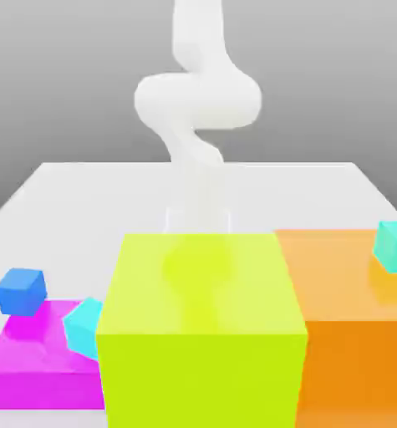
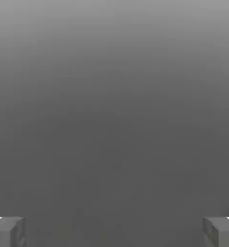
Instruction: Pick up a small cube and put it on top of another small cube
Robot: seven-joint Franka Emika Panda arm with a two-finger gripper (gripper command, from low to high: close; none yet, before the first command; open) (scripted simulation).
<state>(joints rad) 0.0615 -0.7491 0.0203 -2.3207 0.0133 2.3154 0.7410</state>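
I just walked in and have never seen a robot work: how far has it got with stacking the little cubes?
Nothing is stacked yet. The small blue cube and a small teal cube sit on the flat magenta block; another teal cube sits on the orange block. The gripper is open, holding nothing. Picking and placing both remain.

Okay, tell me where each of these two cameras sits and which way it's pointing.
Exterior view: off the arm, low behind the big yellow-green block, facing the white arm across the table; small blue cube at its left.
Hand view: on the hand, facing plain grey; two fingertips of the open gripper show, far apart.
Shared: nothing I can match between them.
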